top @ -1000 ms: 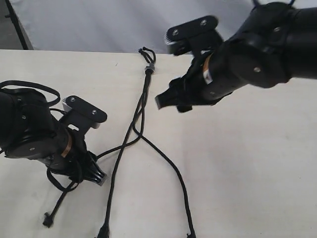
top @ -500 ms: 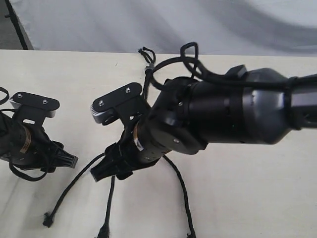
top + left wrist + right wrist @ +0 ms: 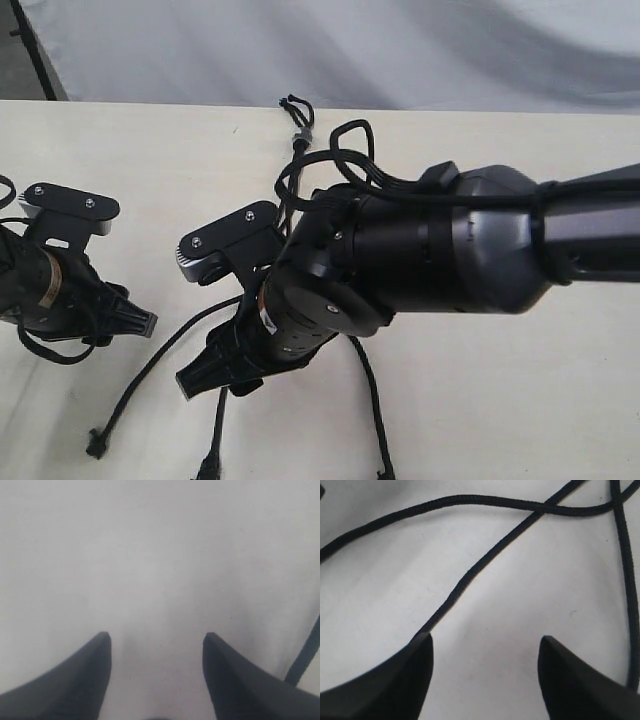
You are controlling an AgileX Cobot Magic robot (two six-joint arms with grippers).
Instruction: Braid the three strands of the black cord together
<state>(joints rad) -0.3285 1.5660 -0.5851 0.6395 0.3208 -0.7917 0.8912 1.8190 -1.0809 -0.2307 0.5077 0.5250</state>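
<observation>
- Black woven cord [image 3: 297, 140]: lay flat on the pale tabletop [image 3: 520, 400]. Knot w/ greyish band [image 3: 301, 133] sat toward the far edge, near the white backdrop [image 3: 420, 50]; free ends ran to the near edge.
- Three strands [image 3: 485, 563]: fanned out below the knot, prob. so each could be picked singly. Left strand [image 3: 150, 362] curved out to its tip near the left corner. Middle strand [image 3: 217, 425] ran straight down. Right strand [image 3: 372, 405] swung wide the other way.
- Braid status: judged barely begun. Right wrist view showed two loose crossings, one strand passing across both of the others; the rest was hidden under the arm.
- Right gripper [image 3: 215, 370]: reached across the middle, low over the strands. Jaws wide, nothing between them. In its wrist view [image 3: 485, 645] one strand ran up to one fingertip [image 3: 422, 642]; contact not certain. Posture read as lining up to take a strand for the next cross-over.
- Left gripper [image 3: 130, 322]: off to the left, apart from the left strand. Jaws wide, empty [image 3: 156, 640], bare table beneath; prob. parked clear to give the other arm room.
- Dark line at the edge of the left wrist view [image 3: 305, 655]: strand or cable, couldn't tell.
- Arm cables [image 3: 345, 150]: thicker, smooth, looped on the right arm just by the knot end; not part of the cord, a snag risk.
</observation>
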